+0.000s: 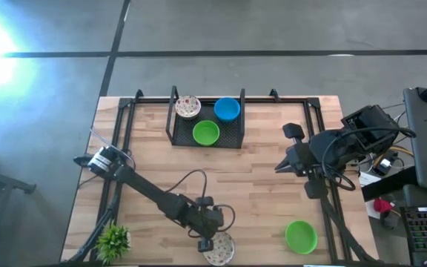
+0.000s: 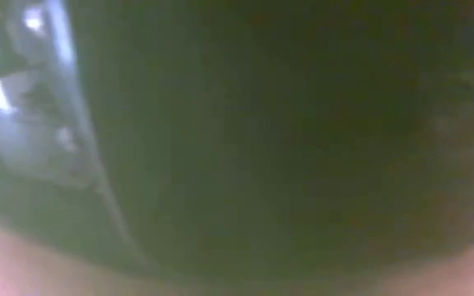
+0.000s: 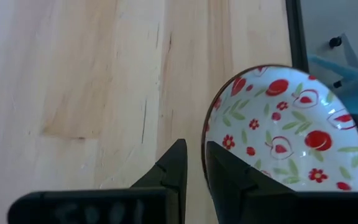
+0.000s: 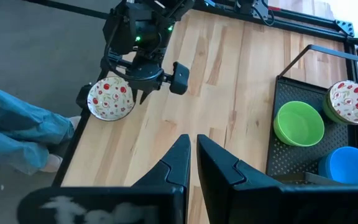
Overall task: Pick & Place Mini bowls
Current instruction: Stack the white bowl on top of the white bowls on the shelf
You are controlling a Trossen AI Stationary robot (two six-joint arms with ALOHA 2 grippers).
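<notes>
Looking straight down in the high view, a wooden tabletop [image 1: 258,185] fills the middle of the frame. A black wire-mesh tray [image 1: 232,136] sits at upper centre and holds three mini bowls: a white patterned bowl [image 1: 187,107] at its upper left, a blue bowl [image 1: 227,109] at its upper right and a green bowl [image 1: 206,133] below them. A second green bowl [image 1: 301,236] rests alone at lower right. The left arm stretches from the left edge to the bottom centre, where the left gripper [image 1: 206,242] meets the rim of another white bowl with red pattern [image 1: 221,250] at the tabletop's bottom edge. A small spiky green plant [image 1: 113,241] stands at lower left. The right arm waits at the right side, its right gripper [image 1: 279,166] over bare wood.

The low view is filled by a dark, blurred shape; nothing can be made out.

The left wrist view shows the two dark fingers [image 3: 174,171] nearly together at bottom centre, with the patterned bowl's left rim at them, not yet pinched; the bowl fills the lower right of the frame, at the tabletop's edge.

The right wrist view shows the right gripper's fingers [image 4: 179,163] nearly closed on nothing at bottom centre. The left gripper sits at upper left beside its patterned bowl, and the tray with three bowls is at right. A person's blue trouser legs [image 4: 11,134] show at the left edge.
</notes>
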